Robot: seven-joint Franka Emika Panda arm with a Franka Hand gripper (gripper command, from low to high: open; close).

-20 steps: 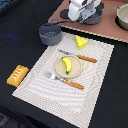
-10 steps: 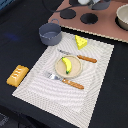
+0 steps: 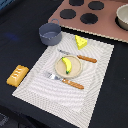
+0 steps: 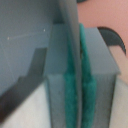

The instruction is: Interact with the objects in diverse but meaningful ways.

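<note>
Exterior view, finding one: the arm, which stood over the brown board with black round recesses (image 3: 107, 22) a second ago, is now wholly out of frame. So is the grey pan that was on the board. Nothing else on the work surface has shifted in that interval.

Items are logged by size:
- The pale striped cloth placemat (image 3: 95, 75) lies flat below the board.
- The small grey two-handled pot (image 3: 50, 34) stands upright at the mat's far corner, towards the exterior view's left.
- The round tan plate (image 3: 56, 68) sits mid-mat, and the yellow toy banana (image 3: 67, 65) lies on it.
- The orange ridged bread slab (image 3: 17, 75) lies off the mat on the dark table, close by to the exterior view's left.
- The yellow holed cheese wedge (image 3: 80, 41) rests on the mat near the board.
- The orange-handled fork (image 3: 65, 80) and orange-handled knife (image 3: 77, 56) flank the plate.
- A pale round bowl (image 3: 123, 17) is cut off at the frame edge.
- No sausage is seen.

In the wrist view, the gripper (image 4: 75, 95) appears clenched, its teal pads (image 4: 66, 90) pressed against a thin grey strip (image 4: 72, 30). That strip appears to belong to the grey pan; which part of the pan it is cannot be determined.

Assessment: none of the visible toy foods, nor the pot, is engaged. The arm is likely occupied away from the mat.

Markings: no brand, label or legible writing appears in either view.
</note>
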